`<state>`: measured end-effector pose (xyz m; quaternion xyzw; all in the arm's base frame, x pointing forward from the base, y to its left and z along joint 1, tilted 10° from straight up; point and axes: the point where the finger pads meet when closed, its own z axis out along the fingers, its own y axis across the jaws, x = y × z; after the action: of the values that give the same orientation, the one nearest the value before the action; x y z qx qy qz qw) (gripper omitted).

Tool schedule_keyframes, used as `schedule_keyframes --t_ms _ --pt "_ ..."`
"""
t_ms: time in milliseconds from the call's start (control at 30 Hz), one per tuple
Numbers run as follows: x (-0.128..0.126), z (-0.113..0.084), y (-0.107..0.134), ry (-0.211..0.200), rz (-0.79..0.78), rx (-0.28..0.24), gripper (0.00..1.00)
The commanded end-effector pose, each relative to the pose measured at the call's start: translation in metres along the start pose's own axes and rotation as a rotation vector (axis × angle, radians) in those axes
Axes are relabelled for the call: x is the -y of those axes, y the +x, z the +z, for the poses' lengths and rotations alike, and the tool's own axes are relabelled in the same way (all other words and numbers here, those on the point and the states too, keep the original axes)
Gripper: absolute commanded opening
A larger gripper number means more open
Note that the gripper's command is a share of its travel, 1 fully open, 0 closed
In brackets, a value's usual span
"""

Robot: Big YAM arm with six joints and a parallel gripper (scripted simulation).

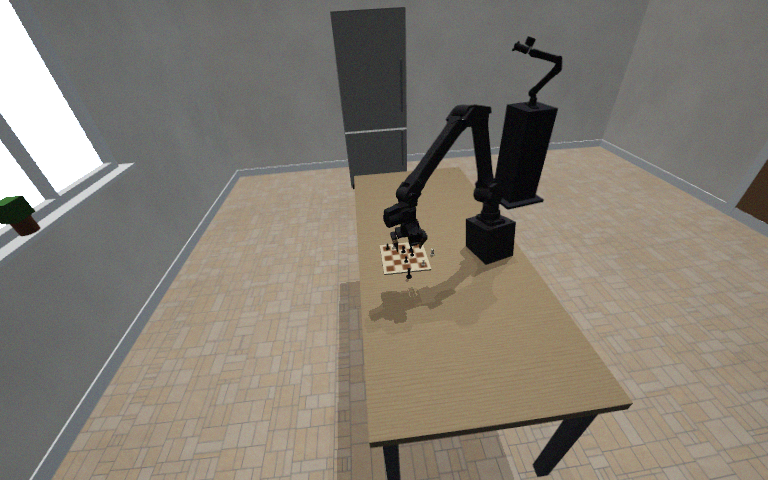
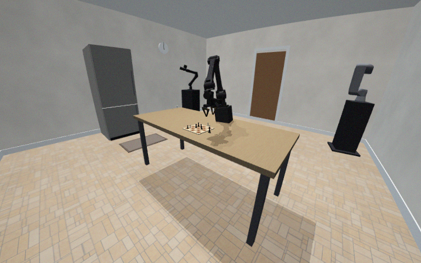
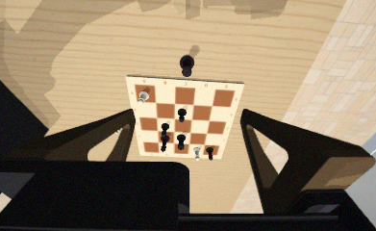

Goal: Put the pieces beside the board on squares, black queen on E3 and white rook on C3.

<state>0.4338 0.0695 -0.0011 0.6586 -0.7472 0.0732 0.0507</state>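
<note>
The black queen (image 1: 408,273) (image 2: 209,129) (image 3: 187,64) stands upright on the table just outside one edge of the board (image 1: 397,271) (image 3: 175,82). The white rook (image 1: 432,252) stands beside another edge, on the arm base's side; in the wrist view it is mostly hidden by a finger. My gripper (image 1: 407,242) (image 2: 209,114) (image 3: 188,115) is open and empty, high above the board, pointing down. In the wrist view the board lies between and beyond the fingers. The centre square, C3, and E3 show no piece on them.
Several black pieces, one of them a black piece (image 3: 182,115), stand on the board. A white piece (image 1: 422,263) (image 3: 143,95) stands on a corner square and another white piece (image 3: 197,152) near the opposite edge. The arm's base block (image 1: 490,239) stands right of the board.
</note>
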Motion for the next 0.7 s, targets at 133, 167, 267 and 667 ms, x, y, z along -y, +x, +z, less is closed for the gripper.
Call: schedule_keyframes --t_ms 133,167,267,667 --pt "0.0 0.045 0.004 0.0 0.007 0.004 1.0" --pt "0.0 0.045 0.004 0.0 0.007 0.004 1.0" --pt "0.017 0.02 -0.008 0.063 -0.004 0.026 0.4" --pt "0.017 0.024 -0.007 0.05 -0.004 0.021 0.4"
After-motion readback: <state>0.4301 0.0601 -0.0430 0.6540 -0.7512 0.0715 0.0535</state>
